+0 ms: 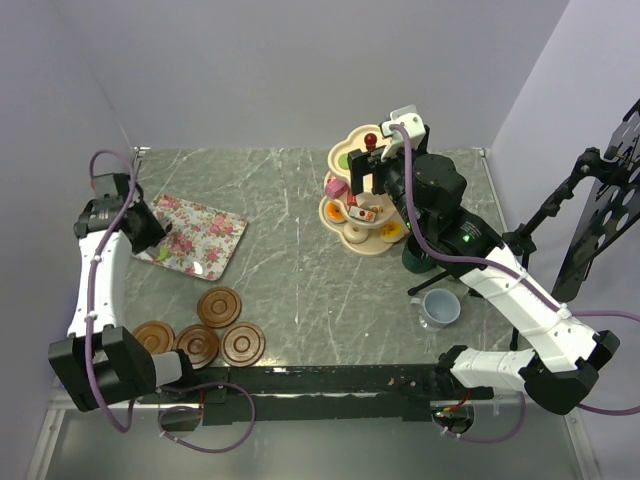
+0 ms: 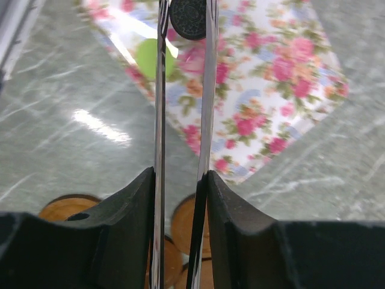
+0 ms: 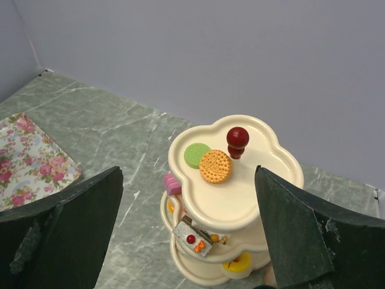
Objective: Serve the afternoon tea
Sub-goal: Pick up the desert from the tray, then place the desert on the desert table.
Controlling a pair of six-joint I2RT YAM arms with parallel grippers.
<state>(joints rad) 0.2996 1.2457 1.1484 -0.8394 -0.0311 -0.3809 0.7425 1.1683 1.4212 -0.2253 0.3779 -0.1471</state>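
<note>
The cream three-tier stand (image 1: 365,200) with a red knob (image 3: 237,139) stands at the back right. Its top tier holds a green biscuit (image 3: 197,155) and an orange biscuit (image 3: 215,166). Lower tiers hold a pink cake (image 3: 172,183), a grey iced slice (image 3: 194,236) and a yellow ring (image 3: 239,263). My right gripper (image 1: 372,178) is open and empty just above the stand (image 3: 240,205). My left gripper (image 1: 150,228) is shut on thin metal tongs (image 2: 207,120) that pinch a dark round biscuit (image 2: 187,18) over the floral tray (image 2: 283,78). A green cake (image 2: 153,57) lies on the tray.
Several brown saucers (image 1: 219,306) lie at the front left. A grey-blue mug (image 1: 438,308) stands at the front right, and a dark green mug (image 1: 418,258) is partly hidden behind my right arm. The floral tray (image 1: 200,235) is at the left. A black stand (image 1: 600,200) is by the right wall.
</note>
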